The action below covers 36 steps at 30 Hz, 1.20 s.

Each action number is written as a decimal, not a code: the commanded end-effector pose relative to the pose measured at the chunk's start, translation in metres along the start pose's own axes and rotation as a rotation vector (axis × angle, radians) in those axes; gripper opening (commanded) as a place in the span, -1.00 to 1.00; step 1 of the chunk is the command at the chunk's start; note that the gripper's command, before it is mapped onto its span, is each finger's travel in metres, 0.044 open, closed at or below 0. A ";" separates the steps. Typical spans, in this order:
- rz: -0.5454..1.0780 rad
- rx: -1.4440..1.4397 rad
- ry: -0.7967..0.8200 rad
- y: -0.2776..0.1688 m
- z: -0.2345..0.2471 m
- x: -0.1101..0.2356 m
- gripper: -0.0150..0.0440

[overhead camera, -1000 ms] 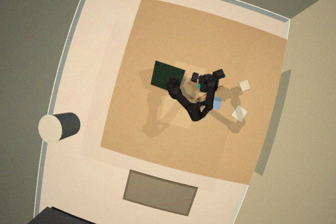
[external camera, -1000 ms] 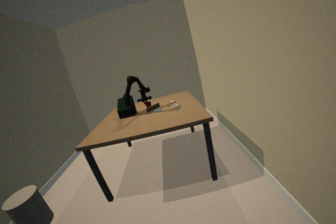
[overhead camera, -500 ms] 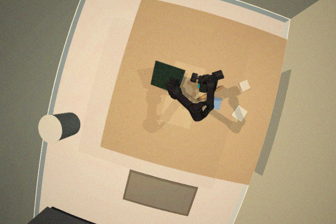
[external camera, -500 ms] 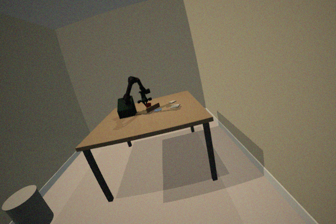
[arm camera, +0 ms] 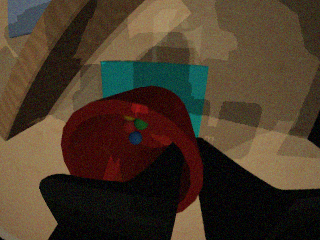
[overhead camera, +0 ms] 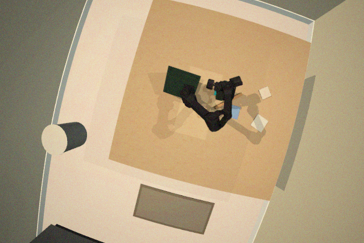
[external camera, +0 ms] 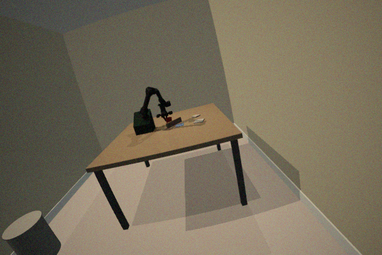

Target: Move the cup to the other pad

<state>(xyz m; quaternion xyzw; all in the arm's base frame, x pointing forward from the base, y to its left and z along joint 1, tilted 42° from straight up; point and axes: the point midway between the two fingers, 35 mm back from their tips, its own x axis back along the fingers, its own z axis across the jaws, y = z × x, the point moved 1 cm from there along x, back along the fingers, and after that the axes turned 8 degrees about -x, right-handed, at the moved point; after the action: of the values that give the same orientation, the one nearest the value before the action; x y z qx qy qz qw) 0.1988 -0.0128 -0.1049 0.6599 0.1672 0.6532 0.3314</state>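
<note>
A dark red cup (arm camera: 114,150) (external camera: 168,119) holds three small marbles (arm camera: 136,130) and stands upright. My gripper (arm camera: 188,143) (overhead camera: 219,87) (external camera: 165,115) is shut on the cup's rim wall, one finger inside and one outside. The cup is over the near edge of a teal pad (arm camera: 156,76) (overhead camera: 218,95); I cannot tell whether it touches the pad. A light blue pad (overhead camera: 235,112) (external camera: 179,125) lies apart from it, beyond a wooden bar (arm camera: 56,70) (external camera: 173,122). In the overhead view the arm hides the cup.
A dark green box (overhead camera: 179,82) (external camera: 143,123) carries the arm's base on the wooden table (overhead camera: 205,43). Two white cards (overhead camera: 264,92) (overhead camera: 259,122) (external camera: 199,120) lie beyond the blue pad. A grey cylinder bin (overhead camera: 63,137) (external camera: 29,238) stands on the floor.
</note>
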 end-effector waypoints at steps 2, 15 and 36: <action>0.001 -0.001 0.001 0.000 0.000 0.000 -0.06; 0.001 0.000 0.001 -0.001 0.001 0.008 -0.06; -0.001 0.005 0.000 -0.001 0.000 0.037 -0.06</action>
<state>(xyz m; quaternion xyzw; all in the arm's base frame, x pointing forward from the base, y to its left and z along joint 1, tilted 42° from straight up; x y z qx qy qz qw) 0.1994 0.0070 -0.0819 0.6625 0.1742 0.6492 0.3306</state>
